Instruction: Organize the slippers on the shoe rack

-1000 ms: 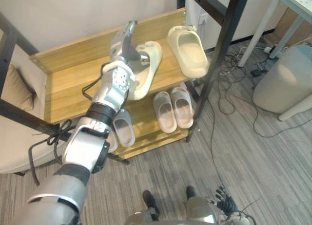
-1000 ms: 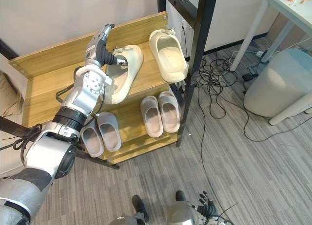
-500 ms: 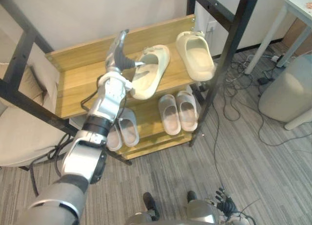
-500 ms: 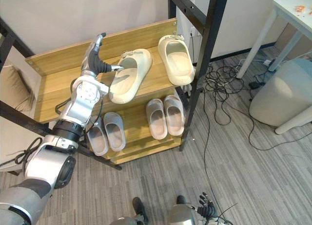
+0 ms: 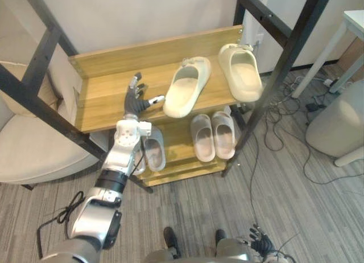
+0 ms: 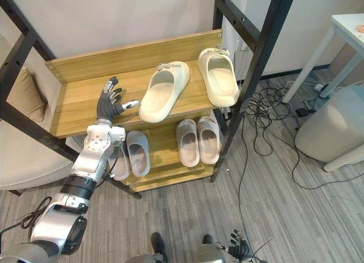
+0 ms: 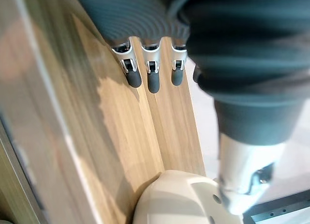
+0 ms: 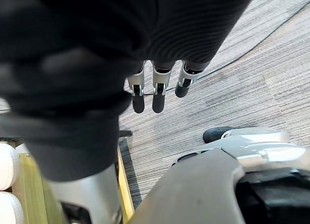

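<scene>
My left hand hangs over the top shelf, fingers spread wide and holding nothing. The near slipper lies crooked at my 2 o'clock, its heel just beside my thumb. The far slipper sits straighter, close to the black post. I think the crooked one needs turning to match. The grey slippers sit in pairs below. There is bare wood around my hand, and the back board stands at 12 o'clock. My right hand hangs low, fingers loose.

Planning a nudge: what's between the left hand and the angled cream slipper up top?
Just bare shelf between left hand and slipper, seen in the right eye view.
</scene>
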You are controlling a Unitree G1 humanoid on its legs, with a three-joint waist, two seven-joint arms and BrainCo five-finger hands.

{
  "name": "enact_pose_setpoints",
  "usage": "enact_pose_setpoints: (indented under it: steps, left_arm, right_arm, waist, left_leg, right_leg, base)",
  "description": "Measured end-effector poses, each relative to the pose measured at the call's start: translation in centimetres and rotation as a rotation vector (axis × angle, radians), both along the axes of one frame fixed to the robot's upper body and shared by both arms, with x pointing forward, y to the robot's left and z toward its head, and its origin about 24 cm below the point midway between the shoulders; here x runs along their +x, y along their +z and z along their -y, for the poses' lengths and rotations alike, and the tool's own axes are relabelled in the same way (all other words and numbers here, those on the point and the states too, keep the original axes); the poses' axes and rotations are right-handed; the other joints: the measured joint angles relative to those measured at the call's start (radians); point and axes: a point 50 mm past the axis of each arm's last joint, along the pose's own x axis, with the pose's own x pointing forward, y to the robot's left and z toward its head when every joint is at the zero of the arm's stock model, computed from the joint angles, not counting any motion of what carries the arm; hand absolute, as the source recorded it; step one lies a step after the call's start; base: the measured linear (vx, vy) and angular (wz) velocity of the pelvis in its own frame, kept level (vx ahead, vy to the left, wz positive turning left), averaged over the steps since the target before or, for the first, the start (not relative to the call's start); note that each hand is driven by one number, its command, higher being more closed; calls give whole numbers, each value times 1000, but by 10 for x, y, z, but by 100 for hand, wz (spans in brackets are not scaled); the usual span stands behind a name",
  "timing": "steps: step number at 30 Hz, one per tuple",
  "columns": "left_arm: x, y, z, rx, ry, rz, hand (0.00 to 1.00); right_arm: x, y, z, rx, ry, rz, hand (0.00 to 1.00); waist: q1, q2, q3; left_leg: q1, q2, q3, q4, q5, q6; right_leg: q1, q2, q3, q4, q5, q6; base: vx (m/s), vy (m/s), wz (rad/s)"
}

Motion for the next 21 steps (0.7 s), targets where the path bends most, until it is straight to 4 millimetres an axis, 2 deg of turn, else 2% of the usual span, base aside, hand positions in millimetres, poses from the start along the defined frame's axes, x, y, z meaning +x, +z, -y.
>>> enact_pose_setpoints:
  steps: [4,7,15,21]
  left_arm:
    - [-9,-12,9,-50,-38,-12,0]
    - [-12,-13,19,-47,-87,-7,0]
    - [-21,-17,68,-83,-255,-14,0]
    - [-26,-20,88,-87,-317,-26,0]
  right_arm:
    - [-1,-1,-1,0,9,-10,0]
    - [-1,-1,-1,-1,18,-10,0]
    - [-1,-3,-3,-4,22,-27,0]
    - [1,-3,-4,-2,25,-27,0]
  waist:
    - [2,-4,-13]
    - [5,-5,-16]
    - [5,-14,-22]
    - [5,-17,-28]
  left_leg:
    - [19,0,-2,0,-6,-4]
    - [19,1,-2,0,-6,-5]
    - [25,1,-15,-1,-7,-7]
    - [35,1,-7,-1,-15,-11]
  right_leg:
    - [30,2,-4,-25,5,0]
    - [31,5,-5,-29,5,0]
    - [49,5,-18,-36,5,0]
    - [61,6,-15,-47,5,0]
  base:
    - [1,1,2]
    - [0,0,0]
    - [-7,-1,5]
    - [-1,0,-3]
